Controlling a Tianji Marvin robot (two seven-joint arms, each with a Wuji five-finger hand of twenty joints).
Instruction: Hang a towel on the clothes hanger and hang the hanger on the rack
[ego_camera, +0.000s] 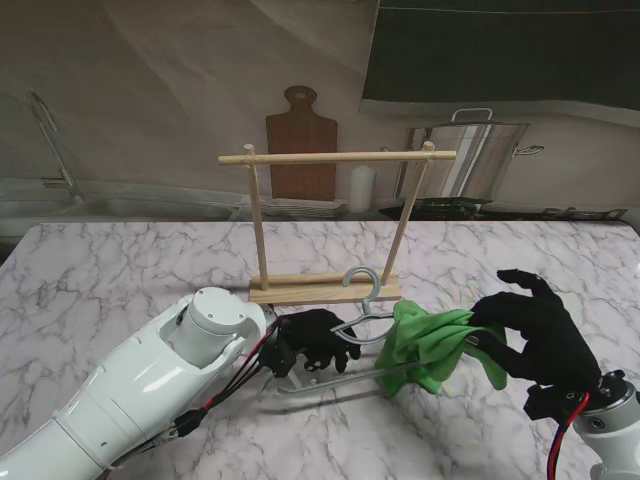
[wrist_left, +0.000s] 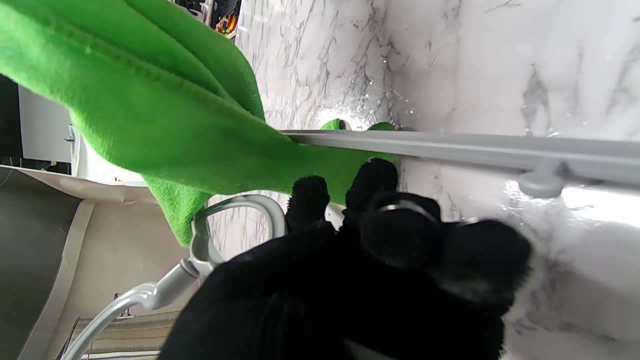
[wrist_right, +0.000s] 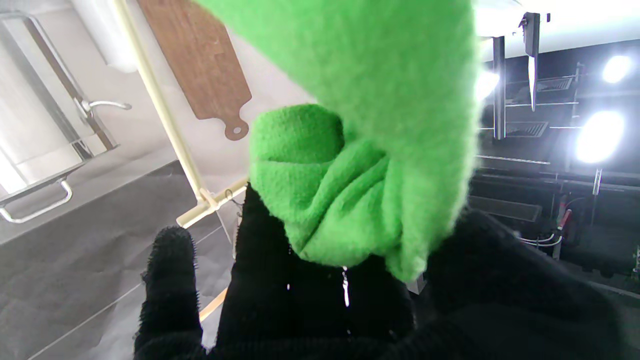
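While left hand (ego_camera: 318, 342) grips hanger (ego_camera: 352, 345), hook toward rack (ego_camera: 330, 225), towel (ego_camera: 430, 345) bunched on its right end

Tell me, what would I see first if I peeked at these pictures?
The bright green towel, bunched at the middle of the marble table, with the black right hand pinching one end. Next, the left hand holding the grey hanger, whose bar runs through the towel. Behind them stands the bare wooden rack.
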